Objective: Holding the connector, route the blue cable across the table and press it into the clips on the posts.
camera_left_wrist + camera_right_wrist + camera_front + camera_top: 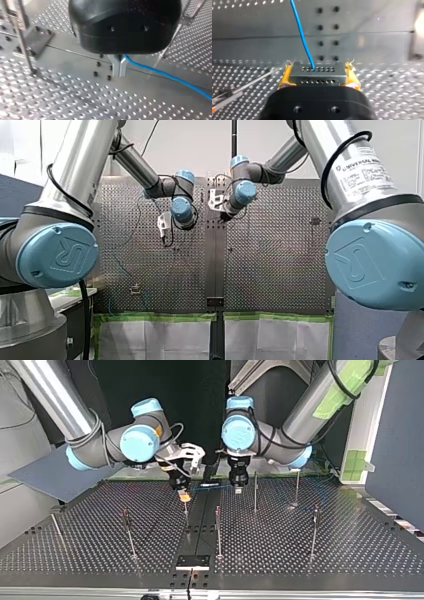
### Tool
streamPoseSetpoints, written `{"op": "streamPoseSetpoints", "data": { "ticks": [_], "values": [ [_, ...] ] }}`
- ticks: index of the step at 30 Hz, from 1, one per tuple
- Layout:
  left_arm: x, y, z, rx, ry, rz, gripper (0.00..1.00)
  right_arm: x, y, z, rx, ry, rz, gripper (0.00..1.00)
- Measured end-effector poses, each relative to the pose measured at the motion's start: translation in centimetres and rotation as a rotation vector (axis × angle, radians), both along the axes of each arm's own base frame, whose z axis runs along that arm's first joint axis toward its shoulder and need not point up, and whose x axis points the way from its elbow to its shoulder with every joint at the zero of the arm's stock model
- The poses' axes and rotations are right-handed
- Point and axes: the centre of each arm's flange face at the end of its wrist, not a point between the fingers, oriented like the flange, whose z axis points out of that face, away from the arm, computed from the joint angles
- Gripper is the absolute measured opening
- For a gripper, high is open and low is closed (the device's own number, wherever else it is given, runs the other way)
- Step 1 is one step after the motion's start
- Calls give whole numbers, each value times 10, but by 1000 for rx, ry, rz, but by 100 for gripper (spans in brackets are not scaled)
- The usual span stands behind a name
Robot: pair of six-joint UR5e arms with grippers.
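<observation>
In the right wrist view my right gripper (318, 73) has its yellow pads (286, 76) shut on a dark connector block (317, 75) with rows of small holes. The blue cable (302, 32) leaves the block's top face and runs ahead over the table. In the left wrist view my left gripper (119, 73) has its metal fingers shut on the blue cable (160, 73), which trails off to one side just above the plate. The top view shows my right gripper (184, 494) and my left gripper (238, 488) close together near the table's middle seam, with the cable (212, 487) stretched between them.
Several thin upright posts stand on the perforated table, among them a post (218, 530) near the seam, a post (255, 492) beside my left gripper and a post (314, 530) further right. A black plate (192, 561) lies at the table's near edge. Another post (23, 42) rises beside my left gripper.
</observation>
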Motion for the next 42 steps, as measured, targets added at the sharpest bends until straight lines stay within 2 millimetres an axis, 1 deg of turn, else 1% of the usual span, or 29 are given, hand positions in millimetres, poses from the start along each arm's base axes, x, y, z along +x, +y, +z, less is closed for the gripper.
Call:
{"op": "streamPoseSetpoints", "data": {
  "ticks": [11,17,21,24,27,28,32,35,37,42],
  "values": [
    [-16,5,48,-26,-64,-6,0,-13,20,63,-51,-55,33,0],
    [-22,7,81,-51,-118,-22,0,-23,32,99,-93,-91,51,0],
    [-27,12,104,-67,-158,-23,0,-29,39,120,-117,-118,72,0],
    [-31,16,119,-78,-185,-21,0,-30,38,122,-115,-129,84,0],
    [-34,18,133,-88,-210,-34,0,-28,33,112,-98,-124,88,0],
    [-34,17,133,-89,-211,-40,0,-27,31,108,-93,-122,89,0],
    [-28,13,130,-94,-220,-64,0,-24,25,97,-80,-115,90,0],
    [-24,11,129,-104,-230,-82,0,-23,22,95,-79,-118,97,0],
    [-19,9,126,-105,-225,-92,0,-21,20,97,-79,-124,104,0],
    [-6,5,114,-92,-203,-96,0,-18,13,108,-85,-157,110,0]
  ]
}}
